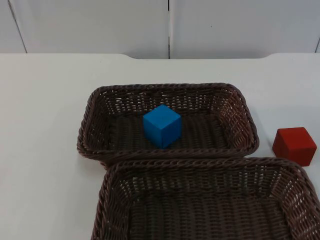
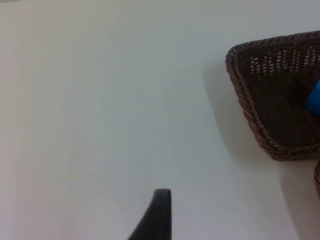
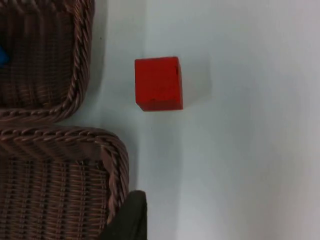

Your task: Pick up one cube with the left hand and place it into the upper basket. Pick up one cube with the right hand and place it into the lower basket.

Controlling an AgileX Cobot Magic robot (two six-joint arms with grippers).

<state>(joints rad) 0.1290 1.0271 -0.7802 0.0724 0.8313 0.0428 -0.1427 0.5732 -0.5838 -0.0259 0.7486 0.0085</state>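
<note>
- Blue cube (image 1: 162,125) sat inside the upper basket (image 1: 95,107), mid-frame in the top view, so I judged the left half of the job done.
- Left gripper (image 2: 156,215) hung over bare table (image 1: 45,125), just off that basket's corner; I took that arm to be waiting. With one fingertip to go on, I couldn't tell whether it was spread or pressed together.
- Red cube (image 1: 295,145) stood on the table at the right edge of the top view, beside both baskets, touching neither.
- Right gripper (image 3: 127,217) hovered by the lower basket (image 1: 107,185) rim, the red cube ahead of it; spread or closed, I couldn't say.
- Lower basket held no cube, so I reckoned the red one was next.
</note>
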